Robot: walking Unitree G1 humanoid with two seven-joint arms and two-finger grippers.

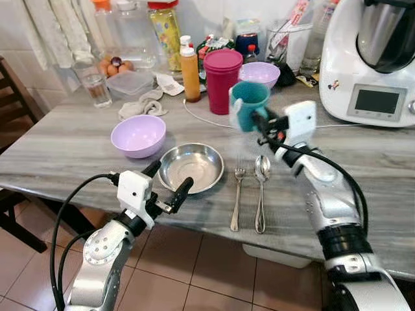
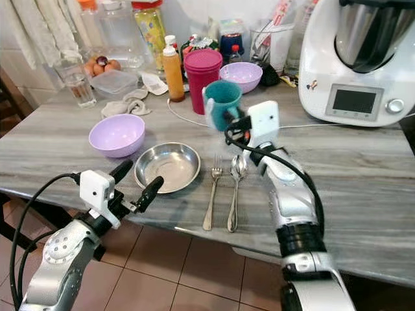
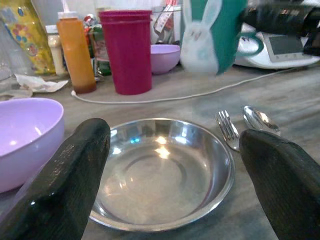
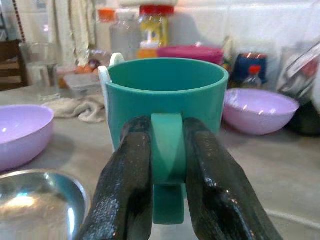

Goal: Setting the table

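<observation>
Grey table (image 1: pixel 65 149): right hand (image 1: pixel 258 122) clamped on raised teal mug (image 1: pixel 248 103), left hand (image 1: pixel 170 184) apart before steel plate (image 1: pixel 191 167).

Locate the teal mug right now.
The teal mug is held off the table by its handle in the right gripper, above the spoon, before the magenta cup.

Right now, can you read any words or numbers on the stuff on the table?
No words or numbers are readable.
Teal cup in the right gripper: a white bunny picture, no words.
Yellow jar: label print too blurred.
White kitchen machine: screen blank, small sticker too small.
Orange bottle: no label visible.
</observation>
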